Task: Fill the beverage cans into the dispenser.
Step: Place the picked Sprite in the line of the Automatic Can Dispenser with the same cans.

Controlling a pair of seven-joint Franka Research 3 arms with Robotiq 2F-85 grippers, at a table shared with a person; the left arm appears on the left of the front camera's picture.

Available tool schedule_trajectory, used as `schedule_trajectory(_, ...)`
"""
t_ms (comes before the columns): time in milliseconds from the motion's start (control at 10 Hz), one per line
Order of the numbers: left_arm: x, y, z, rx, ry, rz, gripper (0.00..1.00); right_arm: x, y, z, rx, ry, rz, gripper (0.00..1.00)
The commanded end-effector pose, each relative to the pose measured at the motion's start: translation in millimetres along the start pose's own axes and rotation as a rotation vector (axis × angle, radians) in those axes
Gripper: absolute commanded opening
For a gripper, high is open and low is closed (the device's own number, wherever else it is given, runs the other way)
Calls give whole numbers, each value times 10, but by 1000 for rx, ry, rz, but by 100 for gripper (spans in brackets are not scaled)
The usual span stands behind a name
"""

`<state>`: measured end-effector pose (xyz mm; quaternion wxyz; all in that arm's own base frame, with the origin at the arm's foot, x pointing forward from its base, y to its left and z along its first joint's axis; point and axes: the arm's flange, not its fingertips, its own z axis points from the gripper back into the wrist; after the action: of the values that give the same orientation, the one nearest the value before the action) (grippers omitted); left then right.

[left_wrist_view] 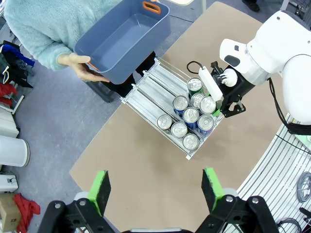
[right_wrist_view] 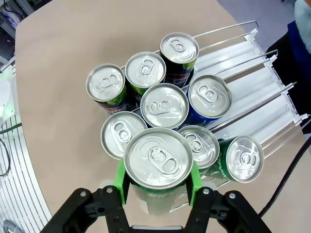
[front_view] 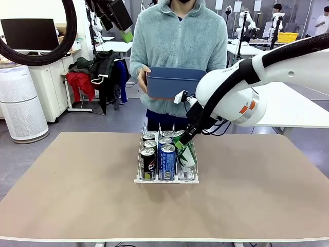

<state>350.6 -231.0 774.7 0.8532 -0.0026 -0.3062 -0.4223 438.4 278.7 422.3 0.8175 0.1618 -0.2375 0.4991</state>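
Green can, silver top, pinched in right gripper over clear dispenser; label unreadable.

A camera is looking down from high above a tan surface. Along the bottom edge, the left gripper is hanging with its jaws standing wide apart, nothing between its green pads. Beyond it, a clear three-lane dispenser is sitting on the surface, with silver-topped beverage cans crowding its nearer end and the far end of the lanes lying bare. The right gripper is reaching in beside the cans on a white arm. Past the rack, a person in a fuzzy light-blue sweater is holding a dark blue bin by its rim, one hand gripping it.
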Motion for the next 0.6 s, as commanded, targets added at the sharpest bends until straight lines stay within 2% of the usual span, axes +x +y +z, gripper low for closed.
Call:
schedule_trajectory(0,-14,11,16,-4,10,-7,100,-55,-93,-93,-11,-73,18,58)
schedule_trajectory(300,-14,11,16,-4,10,-7,100,-413,-32,-100,-6,-127,-39,58)
schedule_trajectory(500,-14,11,16,-4,10,-7,100,-680,-68,-151,-55,-194,-45,58)
